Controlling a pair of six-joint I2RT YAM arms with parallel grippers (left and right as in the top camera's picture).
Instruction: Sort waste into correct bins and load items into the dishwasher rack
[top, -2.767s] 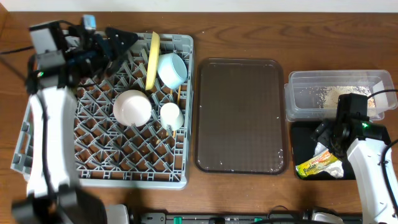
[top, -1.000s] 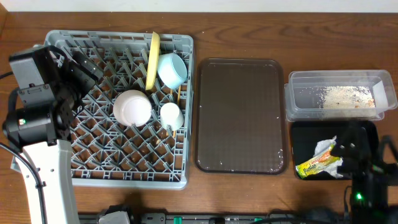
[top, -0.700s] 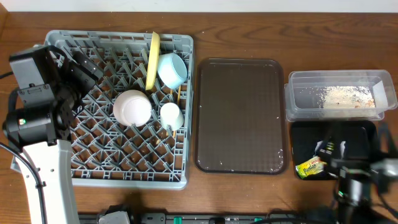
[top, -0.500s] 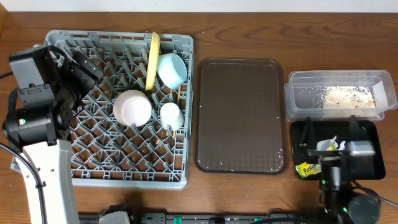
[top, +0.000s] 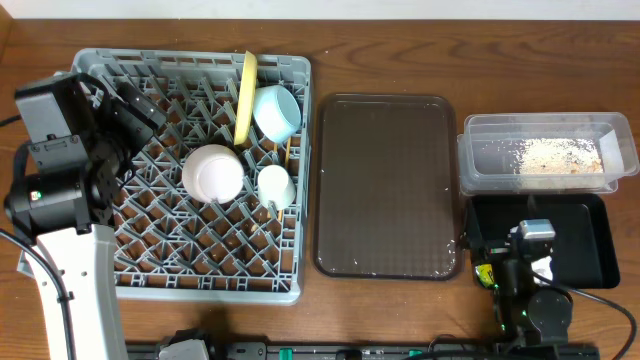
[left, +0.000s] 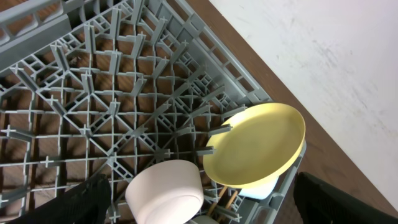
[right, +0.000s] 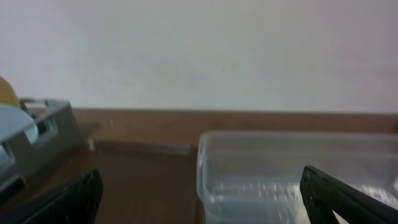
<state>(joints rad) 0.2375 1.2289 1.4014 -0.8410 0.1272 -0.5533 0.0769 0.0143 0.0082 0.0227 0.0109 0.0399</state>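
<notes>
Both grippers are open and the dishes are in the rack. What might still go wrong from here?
1. The yellow plate stands on edge beside the light blue bowl. The left gripper hangs open close above the dishwasher rack, so a careless swing may topple the plate.
2. The right arm covers one end of the black tub, so the snack wrapper barely shows. I cannot confirm it lies fully inside.

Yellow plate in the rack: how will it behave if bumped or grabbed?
The yellow plate stands on edge between pegs of the rack, so a sideways bump would probably tip it against the light blue bowl beside it. It looks smooth and rigid, so a rim pinch may slip.
</notes>
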